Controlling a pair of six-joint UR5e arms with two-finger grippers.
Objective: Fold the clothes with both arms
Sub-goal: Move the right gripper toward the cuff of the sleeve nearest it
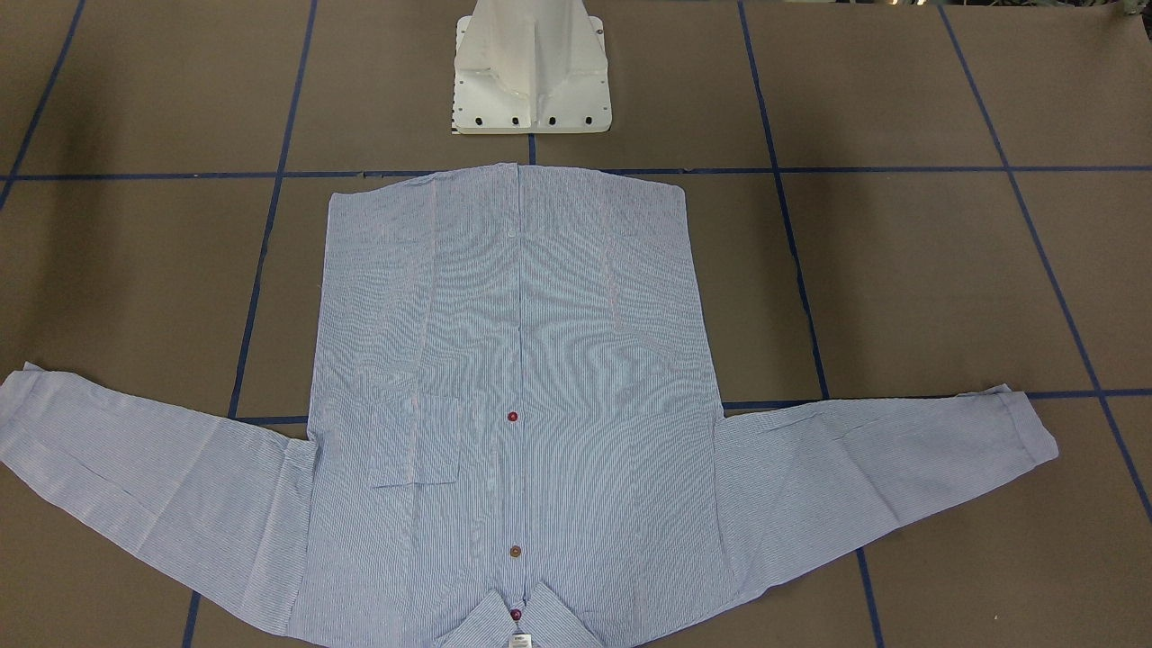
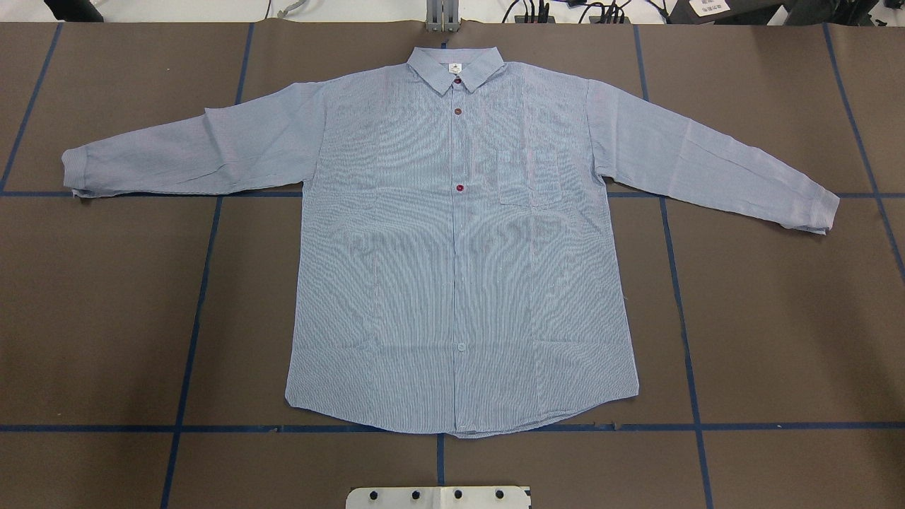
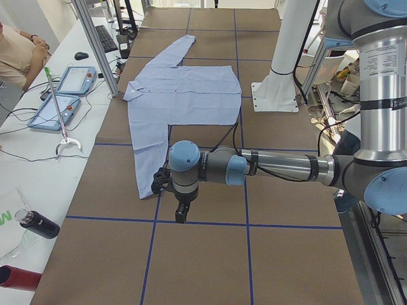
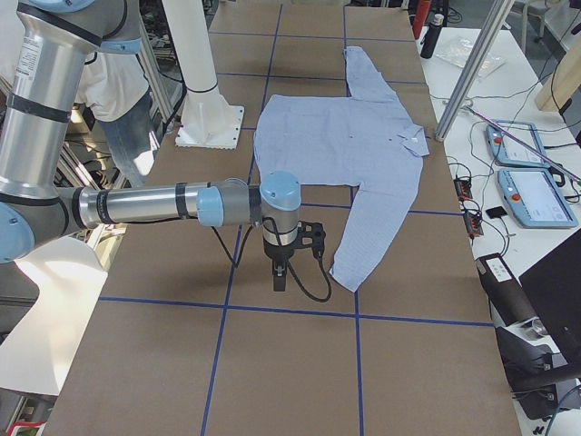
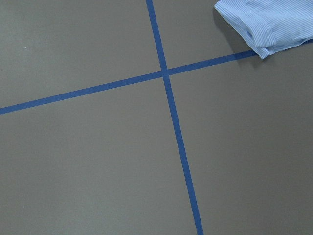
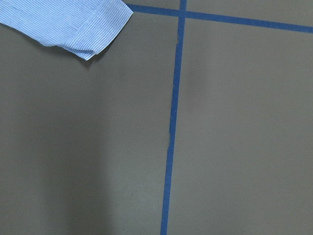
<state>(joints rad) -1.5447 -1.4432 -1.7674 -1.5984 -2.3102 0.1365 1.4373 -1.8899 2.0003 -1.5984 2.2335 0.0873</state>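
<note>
The clothes, one light blue striped shirt [image 2: 459, 247], lie flat and front up on the brown table, buttoned, with the collar [image 2: 456, 65] on the far side from the base. Both sleeves are spread out sideways. The left arm's gripper [image 3: 181, 213] hangs above bare table just off the end of one sleeve; its wrist view catches that cuff [image 5: 266, 24] in the top right corner. The right arm's gripper [image 4: 280, 277] hangs likewise beside the other cuff [image 6: 73, 24]. Both grippers show only in the side views, so I cannot tell whether they are open or shut.
Blue tape lines [image 2: 205, 283] grid the table. The white pedestal base [image 1: 531, 72] stands by the shirt's hem. A side bench holds teach pendants [image 3: 63, 95] and a dark bottle [image 3: 38, 223]. A person [image 3: 19, 54] sits at that bench.
</note>
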